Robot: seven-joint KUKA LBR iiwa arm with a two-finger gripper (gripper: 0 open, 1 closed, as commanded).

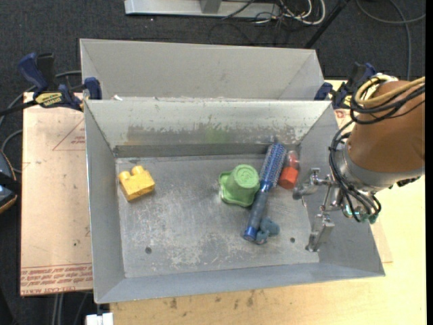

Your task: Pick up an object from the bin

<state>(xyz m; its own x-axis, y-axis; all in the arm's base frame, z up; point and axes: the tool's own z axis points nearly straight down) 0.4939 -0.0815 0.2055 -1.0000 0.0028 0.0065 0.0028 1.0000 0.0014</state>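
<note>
My gripper (308, 215) hangs over the right side of the bin with its fingers open and nothing between them. Just to its left a blue brush (265, 193) lies lengthwise, its handle end toward the front. A small orange-red piece (289, 173) rests beside the brush head, near the back wall. A green round cup-shaped toy (239, 185) touches the brush on its left side.
A yellow block (136, 183) lies alone at the left of the bin. The sloped right wall is close behind the gripper. Bare floor stretches across the front and the middle left.
</note>
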